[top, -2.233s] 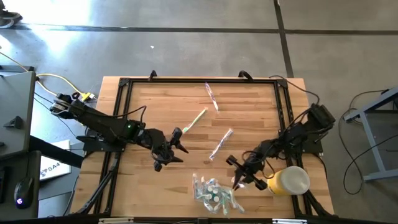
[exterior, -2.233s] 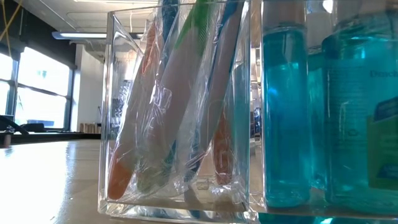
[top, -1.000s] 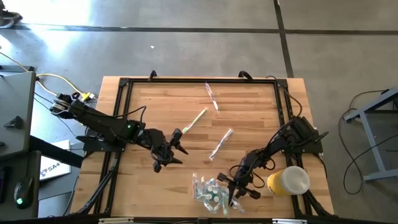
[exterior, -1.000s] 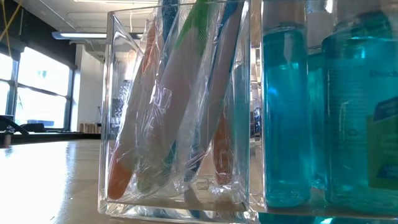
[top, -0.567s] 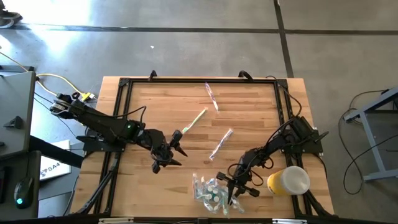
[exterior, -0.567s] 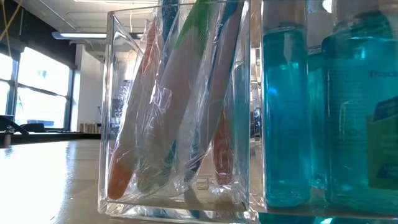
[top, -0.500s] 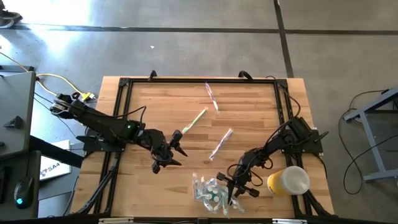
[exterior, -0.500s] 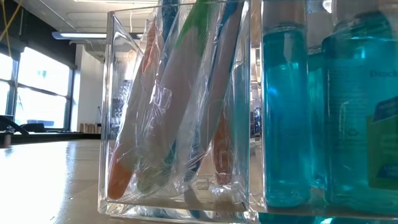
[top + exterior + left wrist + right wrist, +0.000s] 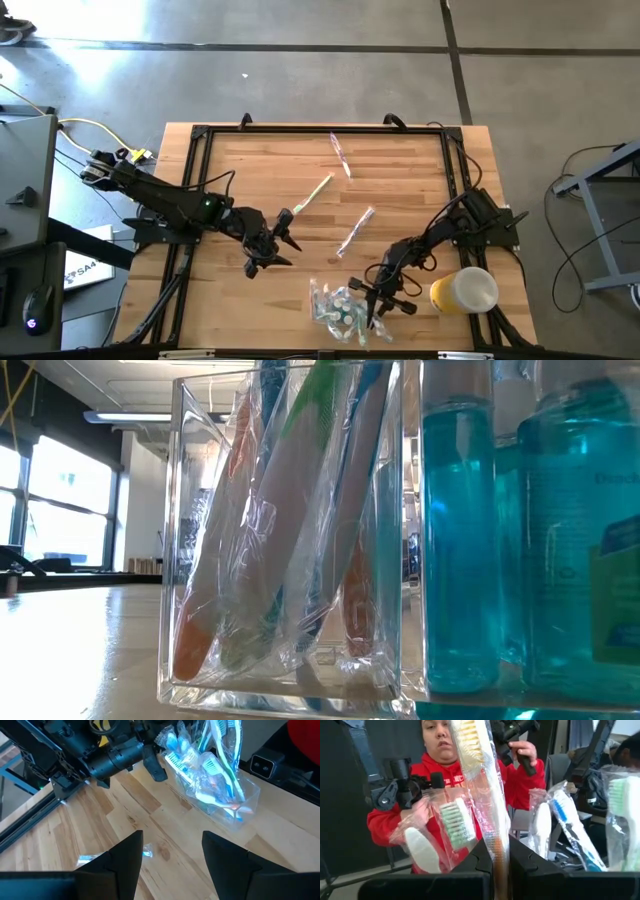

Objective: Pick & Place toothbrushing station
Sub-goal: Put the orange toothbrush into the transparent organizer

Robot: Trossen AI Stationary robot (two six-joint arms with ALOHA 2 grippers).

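While three wrapped toothbrushes [image 9: 342, 155] lie loose on the table [image 9: 230, 170], the right gripper [image 9: 378, 300], clamped on an orange-handled toothbrush [image 9: 485, 795], hovers over the clear holder [image 9: 340, 312] already stocked; the left gripper [image 9: 270, 245] waits half-open, empty.

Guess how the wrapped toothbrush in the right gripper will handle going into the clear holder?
The wrapped toothbrush looks stiff and stands upright in the shut right gripper. Its glossy film probably slips and could snag on wrappers crowding the clear holder.
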